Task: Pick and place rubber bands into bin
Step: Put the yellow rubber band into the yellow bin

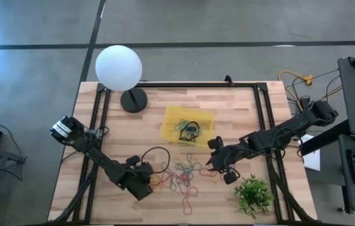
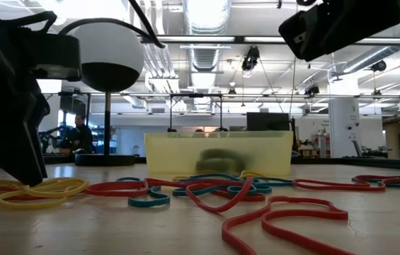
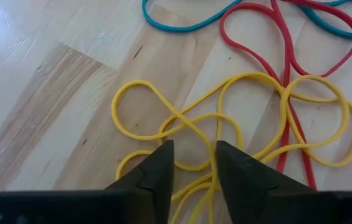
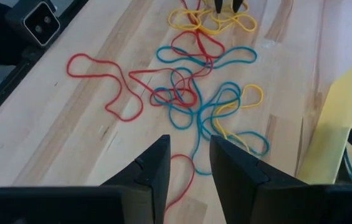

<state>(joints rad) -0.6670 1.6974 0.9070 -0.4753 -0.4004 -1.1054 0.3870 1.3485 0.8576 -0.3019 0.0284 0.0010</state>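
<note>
Loose rubber bands (image 1: 180, 177) in red, blue and yellow lie flat on the wooden table near its front edge. Behind them stands the yellow bin (image 1: 172, 119), with a few bands (image 1: 188, 130) in it. My left gripper (image 3: 191, 157) is down at the table, open, its fingers astride tangled yellow bands (image 3: 238, 118); the low view shows it at those bands (image 2: 40, 190). My right gripper (image 4: 188, 152) hangs open above the table, right of the pile, over a red band (image 4: 185, 171), with nothing between its fingers. My left gripper has yellow band strands (image 3: 194, 163) running between its two fingers, which slant down from the table's left. The strands lie flat on the wood. I cannot tell whether the fingers touch them.
A white globe lamp (image 1: 119, 66) stands at the back left on a black base (image 1: 133, 99). A small green plant (image 1: 252, 193) sits at the front right. Black frame rails (image 1: 98, 125) run along the table's sides, and a black cable loop (image 1: 156, 150) lies by my left gripper.
</note>
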